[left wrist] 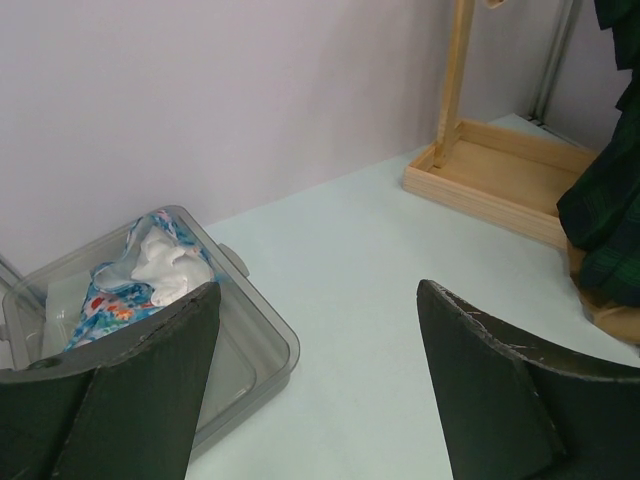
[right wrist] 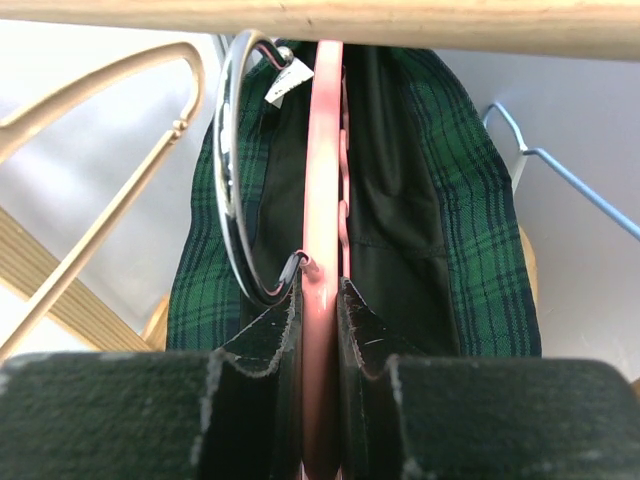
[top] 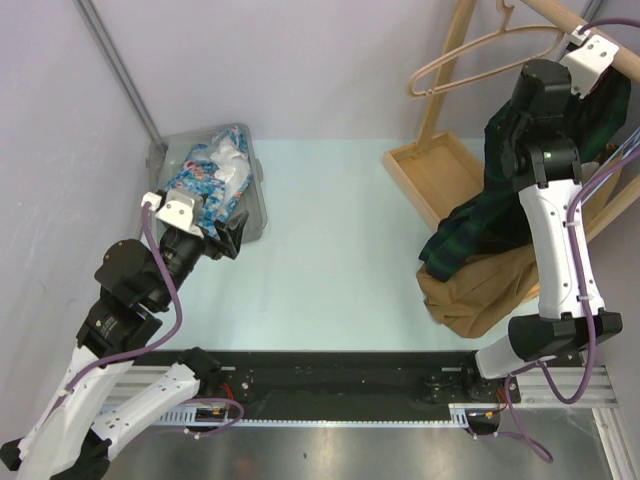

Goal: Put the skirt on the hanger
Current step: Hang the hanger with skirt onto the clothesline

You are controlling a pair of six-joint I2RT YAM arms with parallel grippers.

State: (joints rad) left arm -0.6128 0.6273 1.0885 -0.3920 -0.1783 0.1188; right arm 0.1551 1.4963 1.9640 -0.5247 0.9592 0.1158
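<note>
Currently the task appears nearly complete. At the right of the table [top: 340, 250], beneath the rail [right wrist: 400, 15] of the one wooden rack [top: 430, 175], the green plaid skirt [right wrist: 470, 230] hangs draped over both sides of the pink hanger [right wrist: 322, 200]. The right claw [right wrist: 320, 300] pinches that hanger's bar just below its chrome hook [right wrist: 228, 170]. Whether the hook bears on the rail cannot be told; judged remaining: seat the hook, then release. The left claw [left wrist: 315, 300] hovers spread and empty near the grey bin [top: 255, 215].

Count: one table, one rack, one plaid skirt, one tan garment [top: 480, 300] below it, one bin holding one floral garment [top: 215, 175], three hangers (pink, beige hanger [right wrist: 100, 88], blue wire hanger [right wrist: 575, 187]), two claws.
</note>
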